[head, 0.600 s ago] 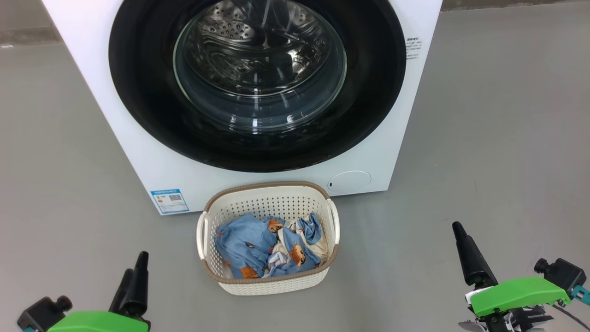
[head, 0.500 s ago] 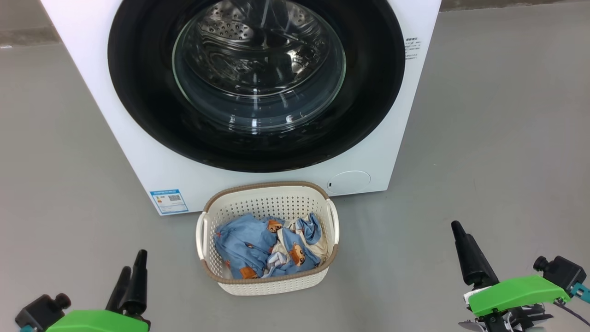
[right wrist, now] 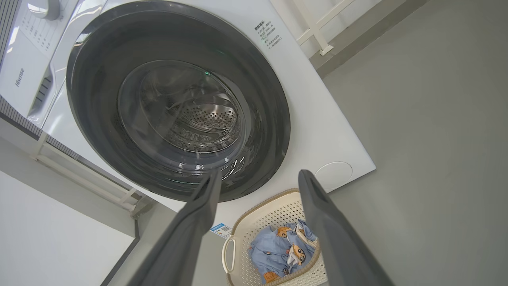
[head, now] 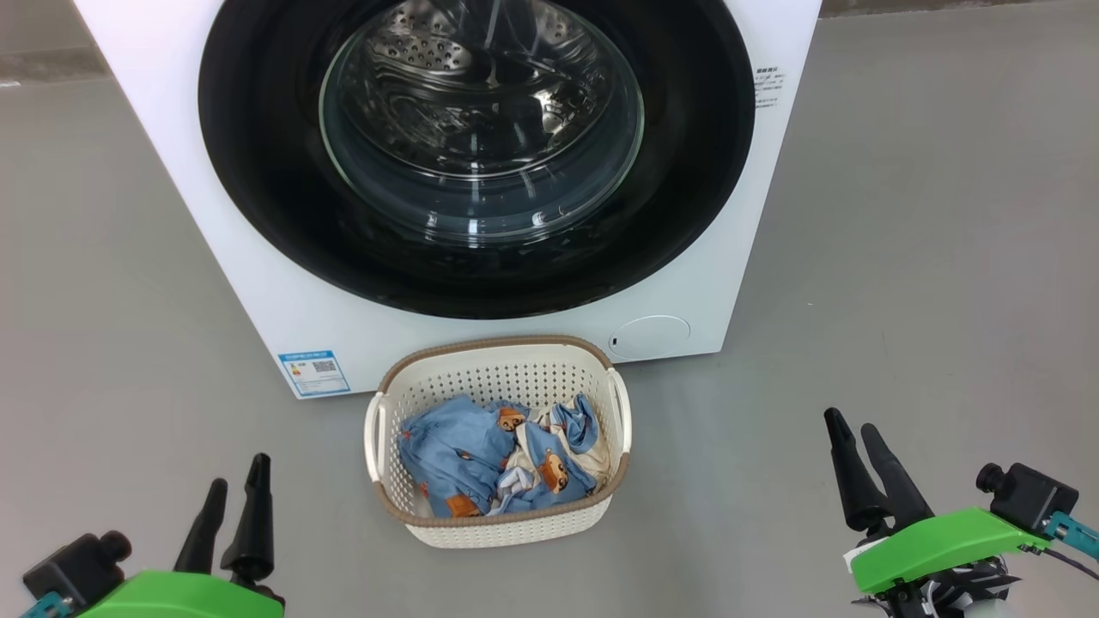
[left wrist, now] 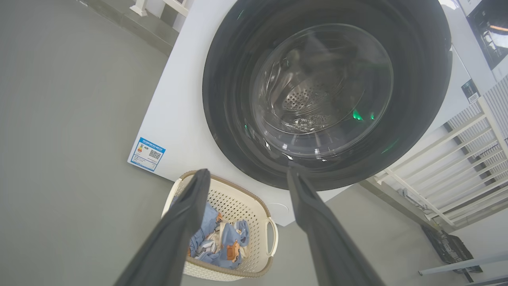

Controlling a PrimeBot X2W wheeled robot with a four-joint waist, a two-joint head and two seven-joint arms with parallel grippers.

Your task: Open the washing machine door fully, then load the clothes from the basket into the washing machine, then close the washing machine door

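Clothes (head: 481, 455) lie in the basket (head: 506, 534) | basket sits just before the washing machine (head: 258, 330), washing machine door (head: 258, 172) shut | your left gripper (head: 239, 474) and right gripper (head: 849, 421) flank the basket, well apart from it, both spread and empty | grey floor (head: 901, 257)

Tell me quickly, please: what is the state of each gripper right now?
Left gripper, two long dark fingers: open, holding nothing.
Right gripper, two long dark fingers: open, holding nothing.

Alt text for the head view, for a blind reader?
A white washing machine, its black-rimmed door shut, stands behind a basket holding blue bear-print clothes. The left end effector and right end effector sit open at the lower corners.
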